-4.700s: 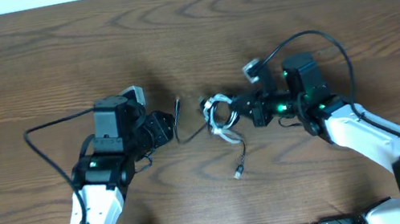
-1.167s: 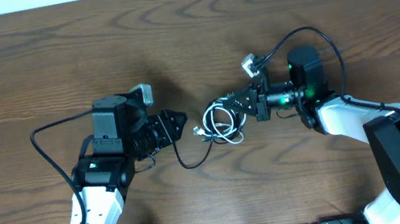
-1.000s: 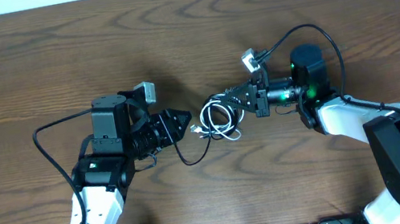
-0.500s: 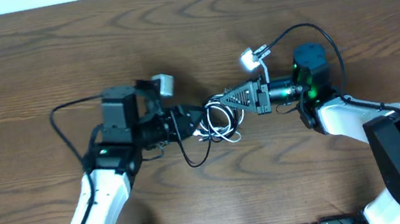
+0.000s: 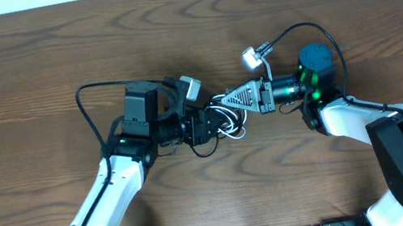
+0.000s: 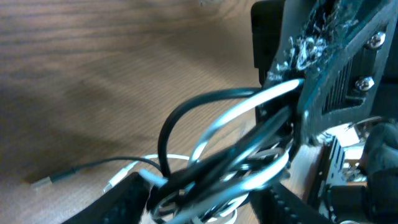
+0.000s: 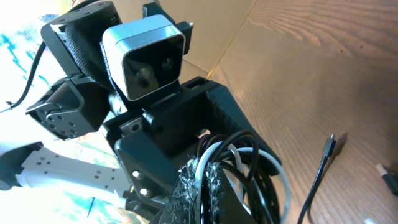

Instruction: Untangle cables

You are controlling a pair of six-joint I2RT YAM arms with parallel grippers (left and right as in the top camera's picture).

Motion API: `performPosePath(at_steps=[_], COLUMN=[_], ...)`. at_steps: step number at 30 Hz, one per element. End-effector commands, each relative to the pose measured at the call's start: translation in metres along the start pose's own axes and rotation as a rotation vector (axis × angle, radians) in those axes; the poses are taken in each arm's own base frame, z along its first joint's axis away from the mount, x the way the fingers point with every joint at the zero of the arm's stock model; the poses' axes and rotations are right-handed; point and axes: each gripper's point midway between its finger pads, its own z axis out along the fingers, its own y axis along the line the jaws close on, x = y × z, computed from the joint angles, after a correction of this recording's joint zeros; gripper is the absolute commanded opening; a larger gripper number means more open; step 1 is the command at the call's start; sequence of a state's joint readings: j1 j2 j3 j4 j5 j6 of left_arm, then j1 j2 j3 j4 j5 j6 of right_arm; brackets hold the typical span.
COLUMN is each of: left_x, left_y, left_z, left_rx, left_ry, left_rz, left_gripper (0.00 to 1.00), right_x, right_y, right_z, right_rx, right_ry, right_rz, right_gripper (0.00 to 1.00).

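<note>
The white cable (image 5: 232, 129) and the black cable (image 5: 206, 148) form one tangled coil at the table's middle. My right gripper (image 5: 234, 99) is shut on strands of both, pinched between its fingertips in the right wrist view (image 7: 207, 183), and holds the coil off the wood. My left gripper (image 5: 210, 124) is open, and in the left wrist view its fingers (image 6: 202, 208) sit either side of the coil. There the white cable (image 6: 239, 114) and black cable (image 6: 186, 107) arch up to the right gripper (image 6: 314, 81). A loose black plug end (image 6: 43, 182) lies on the table.
The wooden table (image 5: 30, 68) lies under both arms. The thick black arm cables loop above the left arm (image 5: 88, 95) and the right arm (image 5: 311, 29). A black plug end (image 7: 328, 147) hangs by the coil. The left wrist camera (image 7: 146, 56) faces the right gripper closely.
My left arm has swung right and its open gripper has reached the coil. My right gripper has lifted the coil slightly and still holds it. The loose black loop has drawn in.
</note>
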State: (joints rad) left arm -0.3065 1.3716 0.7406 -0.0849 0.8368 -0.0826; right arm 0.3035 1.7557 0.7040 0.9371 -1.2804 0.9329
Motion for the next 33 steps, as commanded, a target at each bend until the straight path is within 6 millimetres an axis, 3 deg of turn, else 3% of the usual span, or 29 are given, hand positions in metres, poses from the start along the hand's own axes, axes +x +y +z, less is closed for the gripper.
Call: performPosePath(at_steps=[1, 4, 7, 8, 9, 10, 13, 19, 23, 24, 27, 33], left_x=[-0.001, -0.001, -0.001, -0.001, -0.001, -0.001, 0.0, -0.003, -0.012, -0.016, -0.02, -0.022], left_y=[-0.004, -0.004, -0.004, -0.004, -0.005, -0.005, -0.005, -0.002, 0.007, 0.015, 0.029, 0.033], left_z=[0.003, 0.003, 0.003, 0.003, 0.003, 0.003, 0.003, -0.002, -0.013, -0.019, -0.026, -0.029], left_rx=[0.022, 0.022, 0.022, 0.022, 0.022, 0.022, 0.023, 0.018, -0.006, -0.032, -0.065, -0.059], left_ry=[-0.002, -0.002, -0.001, -0.001, -0.001, -0.001, 0.002, -0.01, -0.052, -0.078, -0.114, -0.13], left_rz=[0.04, 0.04, 0.039, 0.034, 0.027, 0.016, 0.001, -0.128, -0.229, -0.298, -0.471, -0.66], left_gripper=[0.45, 0.22, 0.08, 0.08, 0.08, 0.08, 0.08, 0.07, 0.07, 0.07, 0.07, 0.07], right_x=[0.009, 0.011, 0.011, 0.01, 0.01, 0.009, 0.006, -0.01, -0.009, -0.004, 0.008, 0.01], right_y=[0.008, 0.009, 0.009, 0.009, 0.008, 0.008, 0.006, -0.024, -0.066, -0.085, -0.113, -0.127], right_z=[0.007, 0.009, 0.009, 0.009, 0.009, 0.009, 0.007, -0.006, -0.019, -0.025, -0.038, -0.047], right_rx=[-0.034, -0.039, -0.038, -0.037, -0.035, -0.033, -0.023, 0.104, 0.286, 0.373, 0.524, 0.608], right_ry=[0.048, 0.056, 0.055, 0.053, 0.05, 0.047, 0.031, -0.076, -0.137, -0.149, -0.162, -0.187], right_rz=[0.012, 0.012, 0.012, 0.011, 0.01, -0.001, -0.058, -0.035, 0.055, 0.097, 0.167, 0.201], right_gripper=[0.01, 0.01, 0.01, 0.01, 0.08, 0.2, 0.45, 0.65, 0.65, 0.64, 0.64, 0.62])
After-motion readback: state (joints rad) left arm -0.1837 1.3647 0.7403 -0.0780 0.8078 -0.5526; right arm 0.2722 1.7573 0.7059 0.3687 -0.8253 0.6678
